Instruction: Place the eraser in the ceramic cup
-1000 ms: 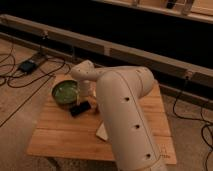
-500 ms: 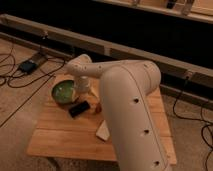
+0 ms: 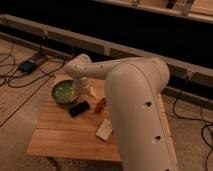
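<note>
The eraser [image 3: 79,108] is a small flat black slab lying on the wooden table [image 3: 60,140], just in front of the green bowl. My gripper [image 3: 82,92] hangs down from the white arm [image 3: 130,95] at the bowl's right edge, a little behind and above the eraser, and I see nothing held in it. A small white shape [image 3: 93,92] at the gripper is one of its own fingers.
A wide green bowl [image 3: 63,92] stands at the table's back left. A small red-orange object [image 3: 101,104] lies right of the eraser. A flat white object [image 3: 105,129] lies nearer the front. Cables and a black box [image 3: 27,65] lie on the floor at left.
The arm's large foreground link has swung right and nearer the camera, and the gripper has shifted a little toward the bowl's right edge. The eraser has not moved.
</note>
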`<state>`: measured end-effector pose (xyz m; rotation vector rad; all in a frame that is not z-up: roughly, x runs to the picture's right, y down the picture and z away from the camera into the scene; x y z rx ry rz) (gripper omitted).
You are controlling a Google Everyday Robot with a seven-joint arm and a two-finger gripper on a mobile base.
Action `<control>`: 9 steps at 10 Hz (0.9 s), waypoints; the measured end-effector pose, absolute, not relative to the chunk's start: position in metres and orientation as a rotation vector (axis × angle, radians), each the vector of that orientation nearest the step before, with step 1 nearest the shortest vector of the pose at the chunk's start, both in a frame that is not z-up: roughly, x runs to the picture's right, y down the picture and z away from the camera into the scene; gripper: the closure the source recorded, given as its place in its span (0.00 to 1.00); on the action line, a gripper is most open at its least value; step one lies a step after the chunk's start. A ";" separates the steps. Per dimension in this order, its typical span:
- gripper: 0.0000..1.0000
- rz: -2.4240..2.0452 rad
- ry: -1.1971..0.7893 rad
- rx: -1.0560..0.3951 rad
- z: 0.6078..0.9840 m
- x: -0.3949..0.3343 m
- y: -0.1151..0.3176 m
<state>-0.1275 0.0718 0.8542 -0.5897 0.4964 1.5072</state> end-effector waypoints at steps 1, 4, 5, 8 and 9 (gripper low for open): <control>0.20 1.547 0.490 -0.596 0.853 -0.126 0.075; 0.20 1.652 0.474 -0.614 0.848 -0.132 0.080; 0.20 1.692 0.473 -0.622 0.847 -0.138 0.082; 0.20 1.815 0.450 -0.660 0.849 -0.153 0.084; 0.20 1.855 0.440 -0.678 0.850 -0.157 0.085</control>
